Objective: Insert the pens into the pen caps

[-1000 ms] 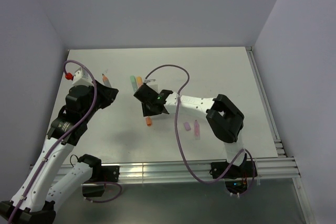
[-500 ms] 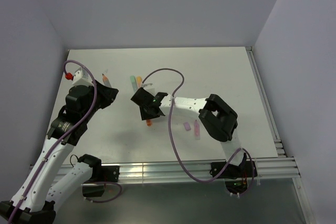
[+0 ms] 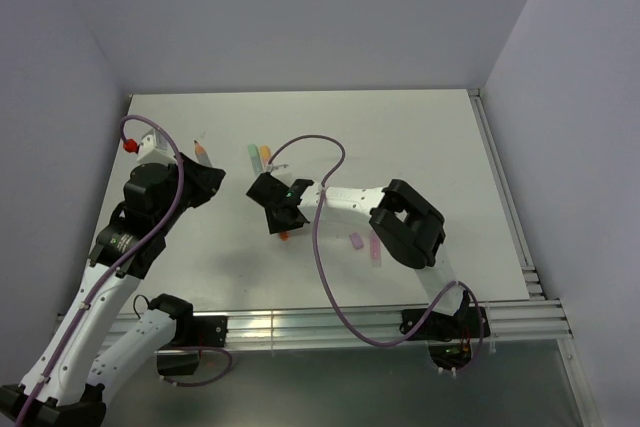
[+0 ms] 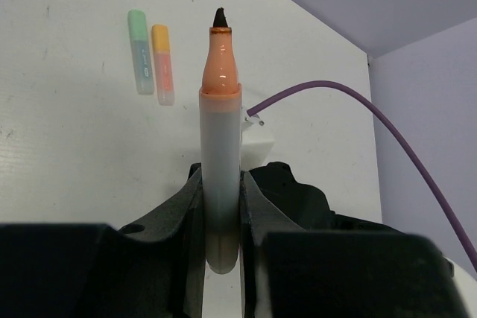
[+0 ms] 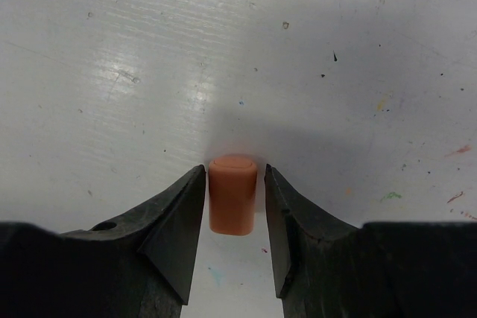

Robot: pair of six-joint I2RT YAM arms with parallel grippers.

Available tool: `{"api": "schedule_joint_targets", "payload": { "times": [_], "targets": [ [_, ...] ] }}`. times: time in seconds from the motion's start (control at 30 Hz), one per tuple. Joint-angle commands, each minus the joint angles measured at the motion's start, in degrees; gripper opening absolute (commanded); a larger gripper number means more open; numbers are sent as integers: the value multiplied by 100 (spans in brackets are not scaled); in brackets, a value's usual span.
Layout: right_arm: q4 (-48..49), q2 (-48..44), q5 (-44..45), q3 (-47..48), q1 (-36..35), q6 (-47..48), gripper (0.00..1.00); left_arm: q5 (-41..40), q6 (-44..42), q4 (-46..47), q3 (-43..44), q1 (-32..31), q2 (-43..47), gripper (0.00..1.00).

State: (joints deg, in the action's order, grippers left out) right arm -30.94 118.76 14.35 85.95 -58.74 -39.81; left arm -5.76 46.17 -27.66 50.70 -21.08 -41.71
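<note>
My left gripper (image 4: 221,206) is shut on the pale barrel of an orange pen (image 4: 221,139), whose bare tip points away from the wrist; from above it shows at the left (image 3: 201,153). An orange pen cap (image 5: 232,195) lies on the table between the fingers of my right gripper (image 5: 232,178), which is open with a narrow gap on each side. In the top view the cap (image 3: 284,234) peeks out just below that gripper (image 3: 281,219). A purple cap (image 3: 356,242) and a pink-purple pen (image 3: 375,246) lie to the right.
A green marker (image 3: 253,155) and an orange marker (image 3: 265,156) lie side by side at the back of the white table (image 3: 420,137); they also show in the left wrist view, green marker (image 4: 139,51) and orange marker (image 4: 162,63). A purple cable (image 3: 320,162) loops over the right arm.
My right gripper has moved left and toward the near edge, down over the orange cap, so its fingers now straddle it. The left arm and its pen have not moved.
</note>
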Motion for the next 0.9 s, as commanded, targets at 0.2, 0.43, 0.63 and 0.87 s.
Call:
{"api": "schedule_joint_targets", "payload": {
  "times": [0.2,0.43,0.63,0.87],
  "targets": [
    [-140,24,209,-52,-59,-53,45,128,-65,182,-34,25,49,0],
    [-149,103,139,9,-59,43,38,215,-12,244,-86,25,-21,0],
    [-123,-36,-45,-139,29,175,7,408,-99,383,-7,25,-170,0],
    [115,-1846,-381,-633,925,448,0,1375,-573,1174,212,25,-557,0]
  ]
}}
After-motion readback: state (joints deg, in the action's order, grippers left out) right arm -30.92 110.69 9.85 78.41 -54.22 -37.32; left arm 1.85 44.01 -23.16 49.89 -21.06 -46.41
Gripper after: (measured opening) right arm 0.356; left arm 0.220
